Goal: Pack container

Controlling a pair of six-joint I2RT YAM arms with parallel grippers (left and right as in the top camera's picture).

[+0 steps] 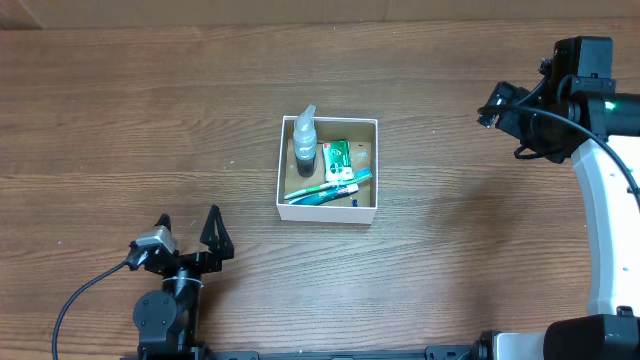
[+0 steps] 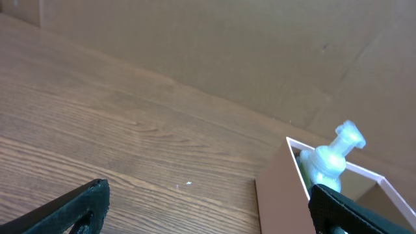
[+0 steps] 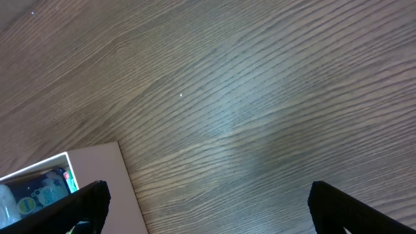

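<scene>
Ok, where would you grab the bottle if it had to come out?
Probably by its upper end, from above: the bottle leans in the far-left corner of the container, with its top poking over the wall and its body hemmed in by the walls.

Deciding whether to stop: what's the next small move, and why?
Probably none: leave both arms parked. The square white-walled box with a brown cardboard floor already holds the clear plastic bottle, green packet and teal toiletries; no loose item shows on the wooden table, and the left gripper and right gripper are open, empty, clear of it.
</scene>
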